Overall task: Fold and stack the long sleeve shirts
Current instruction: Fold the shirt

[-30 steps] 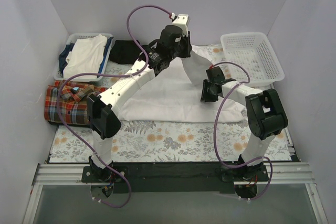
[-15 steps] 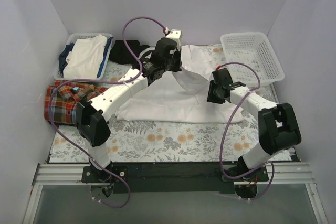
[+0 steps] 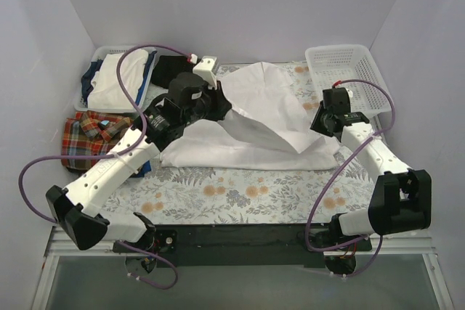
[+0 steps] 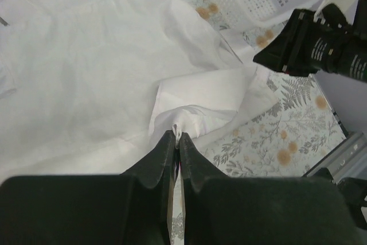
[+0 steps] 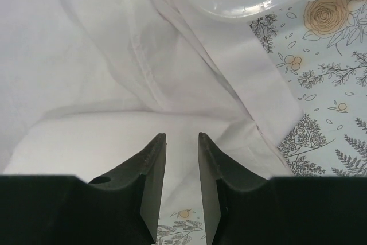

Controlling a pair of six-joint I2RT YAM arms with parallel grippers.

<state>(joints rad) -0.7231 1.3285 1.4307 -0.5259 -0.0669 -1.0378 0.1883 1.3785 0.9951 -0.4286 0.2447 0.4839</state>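
The white shirt [image 3: 254, 107] is plain. At 9 o'clock, the plaid shirt [image 3: 87, 141] shows red, orange and blue checks. The garment [image 3: 168, 69] at 11 o'clock is black. The tablecloth [image 3: 240, 192] carries orange flowers and grey-green ferns on a pale ground. The basket [image 3: 349, 78] at 2 o'clock is white.

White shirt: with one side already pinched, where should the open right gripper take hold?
Probably the white shirt's free right edge, lying flat on the floral cloth beside the basket. Come from the right, low: that border is exposed, ahead of the right gripper, opposite the left gripper's pinch.
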